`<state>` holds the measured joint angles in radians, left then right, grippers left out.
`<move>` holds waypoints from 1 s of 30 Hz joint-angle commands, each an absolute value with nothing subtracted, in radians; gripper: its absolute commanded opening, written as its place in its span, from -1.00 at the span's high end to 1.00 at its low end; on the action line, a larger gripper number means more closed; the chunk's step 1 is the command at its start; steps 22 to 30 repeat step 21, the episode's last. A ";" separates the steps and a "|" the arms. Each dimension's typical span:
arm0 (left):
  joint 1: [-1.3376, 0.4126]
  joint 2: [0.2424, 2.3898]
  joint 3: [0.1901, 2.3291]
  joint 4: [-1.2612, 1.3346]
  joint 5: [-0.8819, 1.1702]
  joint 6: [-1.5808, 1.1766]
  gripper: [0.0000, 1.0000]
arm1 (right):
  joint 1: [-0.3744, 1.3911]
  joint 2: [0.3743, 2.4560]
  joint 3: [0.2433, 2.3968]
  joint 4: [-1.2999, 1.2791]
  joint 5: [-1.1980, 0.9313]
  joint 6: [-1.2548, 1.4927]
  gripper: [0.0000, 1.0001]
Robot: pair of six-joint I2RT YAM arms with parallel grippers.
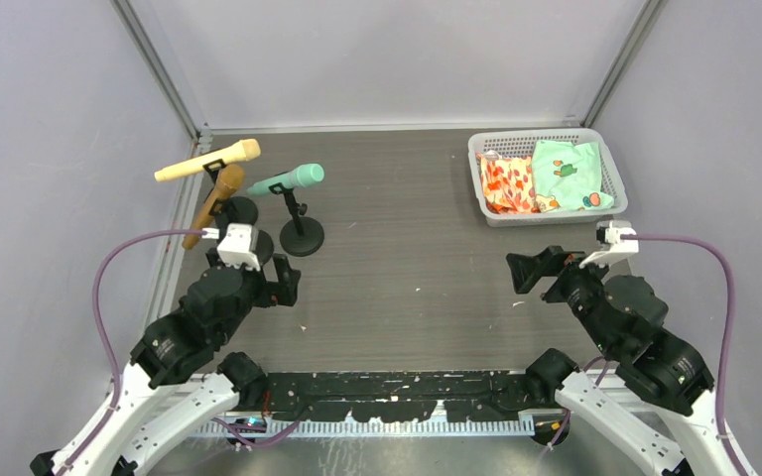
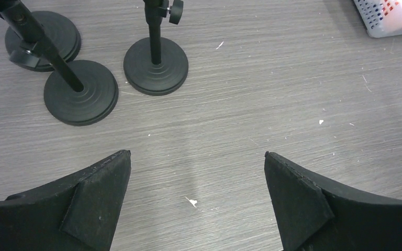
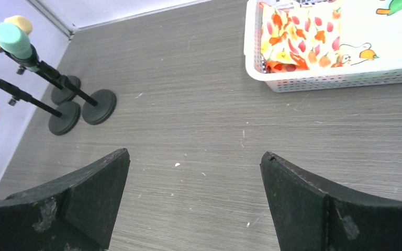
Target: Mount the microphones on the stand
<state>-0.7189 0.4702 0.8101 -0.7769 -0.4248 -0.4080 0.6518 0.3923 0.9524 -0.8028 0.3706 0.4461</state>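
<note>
While the microphones (image 1: pixel 288 179) sit on their stands (image 1: pixel 302 236) at the table's (image 1: pixel 417 228) far left, the left gripper (image 2: pixel 198 154) and right gripper (image 3: pixel 194 153) gape wide, holding nothing.

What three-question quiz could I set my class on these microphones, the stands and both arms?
1. True or false: the left tool and right tool both stand open and empty.
2. Pick one: how many of the cream-yellow microphone, golden-brown microphone and mint-green microphone sit on stands? A one, B two, C all three.
3. Fill in: the patterned cloths lie in the white ___.
Key: 1 true; 2 C; 3 basket.
</note>
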 commanded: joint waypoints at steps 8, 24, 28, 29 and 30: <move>-0.724 0.328 0.813 -0.794 -0.442 -0.386 -0.99 | 0.650 0.280 0.852 -0.835 0.362 0.311 -1.00; -0.724 0.337 0.816 -0.798 -0.437 -0.394 -1.00 | 0.650 0.284 0.845 -0.837 0.309 0.291 -1.00; -0.724 0.337 0.816 -0.798 -0.437 -0.394 -1.00 | 0.650 0.284 0.845 -0.837 0.309 0.291 -1.00; -0.724 0.337 0.816 -0.798 -0.437 -0.394 -1.00 | 0.650 0.284 0.845 -0.837 0.309 0.291 -1.00; -0.724 0.337 0.816 -0.798 -0.437 -0.394 -1.00 | 0.650 0.284 0.845 -0.837 0.309 0.291 -1.00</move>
